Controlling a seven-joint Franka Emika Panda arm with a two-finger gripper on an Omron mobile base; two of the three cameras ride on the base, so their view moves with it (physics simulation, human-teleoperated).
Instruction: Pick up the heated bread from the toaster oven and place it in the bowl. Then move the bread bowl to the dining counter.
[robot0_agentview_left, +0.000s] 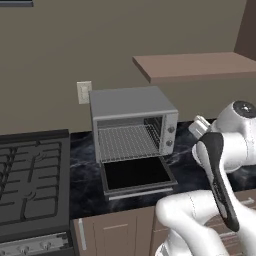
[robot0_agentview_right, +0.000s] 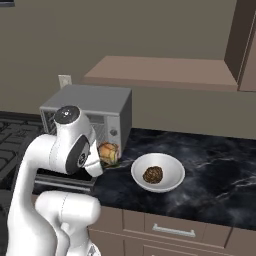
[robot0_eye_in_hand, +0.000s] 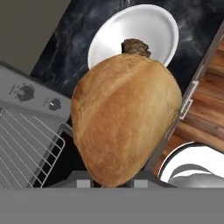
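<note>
Matt grey metal toaster oven (robot0_agentview_left: 132, 102), glossy white bowl (robot0_agentview_right: 170, 170), veined black marble counter (robot0_agentview_right: 220, 170).

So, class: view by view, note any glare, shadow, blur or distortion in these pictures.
Hand view: the heated bread looms huge from closeness, hiding part of the bowl, with soft edges. Right base view: flat, even light, faint sheen on the counter, a weak shadow under the bowl. Left base view: the toaster oven looks sharp, its dark door showing no glare.

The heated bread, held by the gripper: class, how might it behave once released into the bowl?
The heated bread looks rounded and smooth-crusted, so it may roll. The bowl is shallow and already holds a dark lump, so the bread could settle tilted against it. It probably stays stiff.
</note>
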